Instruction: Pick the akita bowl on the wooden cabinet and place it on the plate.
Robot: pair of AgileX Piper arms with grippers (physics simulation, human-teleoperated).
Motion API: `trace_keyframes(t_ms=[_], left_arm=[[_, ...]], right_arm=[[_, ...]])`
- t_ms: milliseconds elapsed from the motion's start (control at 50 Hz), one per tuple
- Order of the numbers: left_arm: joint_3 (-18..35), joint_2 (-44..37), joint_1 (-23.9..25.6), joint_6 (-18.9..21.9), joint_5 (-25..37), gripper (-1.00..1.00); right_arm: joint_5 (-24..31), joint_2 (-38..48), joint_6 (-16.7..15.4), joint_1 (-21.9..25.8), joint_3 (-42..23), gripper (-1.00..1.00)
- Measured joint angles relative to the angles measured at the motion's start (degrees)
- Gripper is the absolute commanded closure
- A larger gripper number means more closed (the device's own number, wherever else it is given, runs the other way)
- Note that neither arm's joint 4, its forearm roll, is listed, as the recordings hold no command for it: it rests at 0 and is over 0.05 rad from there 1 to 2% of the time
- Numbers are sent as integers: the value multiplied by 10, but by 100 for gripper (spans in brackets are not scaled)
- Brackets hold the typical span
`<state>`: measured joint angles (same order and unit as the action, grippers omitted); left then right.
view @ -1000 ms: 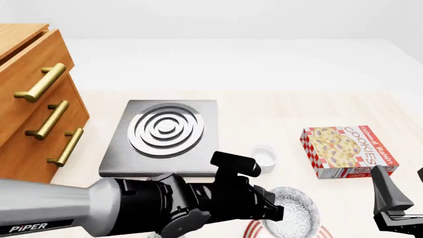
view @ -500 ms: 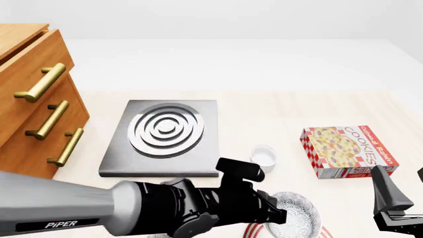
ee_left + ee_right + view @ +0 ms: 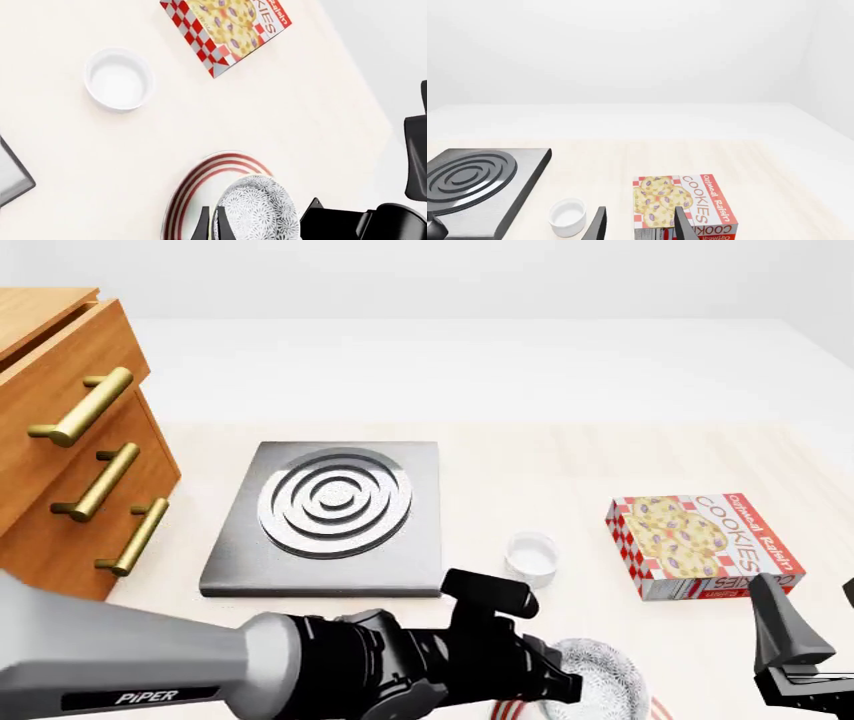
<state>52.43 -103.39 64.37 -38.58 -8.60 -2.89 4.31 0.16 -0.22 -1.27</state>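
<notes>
The left end effector [image 3: 210, 231] was clamped on the rim of the akita bowl [image 3: 257, 212], its two fingers pressed close together with the bowl wall between them. The bowl hung over the plate [image 3: 200, 185], covering the plate's 4 o'clock portion in the left wrist view; whether it already touched the plate could not be told. In the front view the bowl [image 3: 607, 670] sat at about 5 o'clock from the white cup [image 3: 533, 557], with the plate's red rings just showing under the arm.

To finish well, the bowl probably needed nudging toward the plate's centre before lowering, since it looked offset toward one edge. A slow, level descent and a release only once the base rested would keep it from sliding off.

The right end effector [image 3: 637, 225] idled with fingers apart, facing the cookie box [image 3: 684, 202] on the surface [image 3: 534, 470], well clear.
</notes>
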Motion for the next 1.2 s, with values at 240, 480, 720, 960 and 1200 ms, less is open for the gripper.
trace_keyframes(t_ms=[240,480,720,960,1200], left_arm=[[-4,-5,4,-2,-4,100],[-4,-12,7,-3,-7,100],[-1,-22,8,-4,-12,100],[3,-33,11,-7,-16,100],[5,-46,12,-11,-23,100]], right_arm=[[0,0,0,0,0,-100],[0,0,0,0,0,-100],[0,0,0,0,0,-100],[0,0,0,0,0,-100],[0,0,0,0,0,-100]])
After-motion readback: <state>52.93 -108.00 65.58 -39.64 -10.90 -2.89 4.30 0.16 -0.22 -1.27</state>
